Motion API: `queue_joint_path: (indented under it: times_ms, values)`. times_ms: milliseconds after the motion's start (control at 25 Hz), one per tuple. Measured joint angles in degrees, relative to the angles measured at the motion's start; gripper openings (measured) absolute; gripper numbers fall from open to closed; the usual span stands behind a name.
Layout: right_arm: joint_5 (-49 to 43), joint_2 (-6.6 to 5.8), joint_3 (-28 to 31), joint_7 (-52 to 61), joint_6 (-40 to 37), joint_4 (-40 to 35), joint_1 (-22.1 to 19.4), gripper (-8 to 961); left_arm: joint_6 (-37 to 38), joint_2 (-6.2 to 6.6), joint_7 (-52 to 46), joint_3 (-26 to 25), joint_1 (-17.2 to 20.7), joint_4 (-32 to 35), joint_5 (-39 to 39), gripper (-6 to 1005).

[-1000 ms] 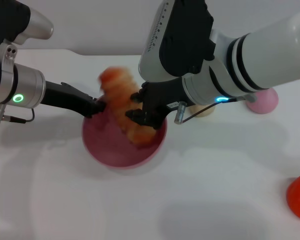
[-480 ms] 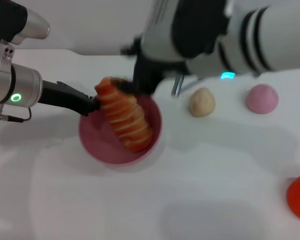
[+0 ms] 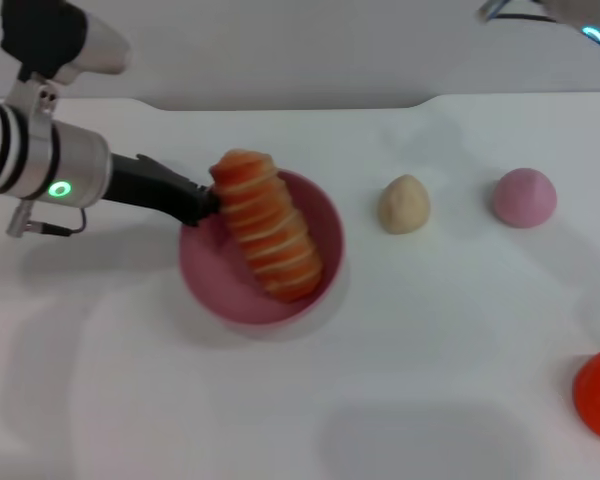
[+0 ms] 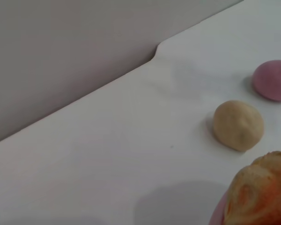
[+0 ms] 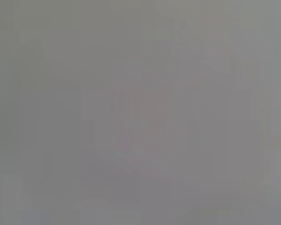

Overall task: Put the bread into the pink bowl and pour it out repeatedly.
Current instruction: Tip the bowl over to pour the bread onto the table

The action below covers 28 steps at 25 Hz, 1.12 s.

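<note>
Bright even light, soft shadows; right wrist view blank grey

Open table [image 3: 280,400] before pink bowl [image 3: 205,280]; beige lump [image 3: 404,204], pink dome [image 3: 524,197] rightward

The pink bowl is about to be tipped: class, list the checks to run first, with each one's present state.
1. Bread in the pink bowl: ok, though one end overhangs the far rim.
2. Left tool at the bowl's rim on the robot's left: ok; firmness of grip: cannot tell.
3. Right arm away from the bowl: ok, only a bit shows at the head view's top right corner.
4. Beige lump and pink dome apart from the bowl: ok.
5. Right wrist view usable: not ok, it shows nothing.
</note>
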Motion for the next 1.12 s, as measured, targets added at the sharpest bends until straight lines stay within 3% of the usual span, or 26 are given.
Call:
queue_joint_path:
  times_ms: [320,600,680,1120]
  values:
    - [1.92,0.0,-6.21,1.42,33.87,12.98,-5.14,605,-4.25,-0.12,-3.07,5.61,-1.77,-0.15,-0.53,47]
    - [0.81,-0.7,-8.55,22.73,58.77,24.78,-7.5,602,-8.18,-0.28,-4.53,8.3,-2.88,-1.59,-2.93,47]
    - [-2.62,-1.23,-8.17,33.83,63.68,30.02,-7.54,601,-8.99,-0.29,-4.71,8.92,-2.9,-1.69,-3.92,47]
    - [-8.18,-1.12,-6.77,36.55,70.89,33.98,-9.66,595,-12.3,-0.29,-4.7,11.98,-4.28,-2.31,-6.98,47]
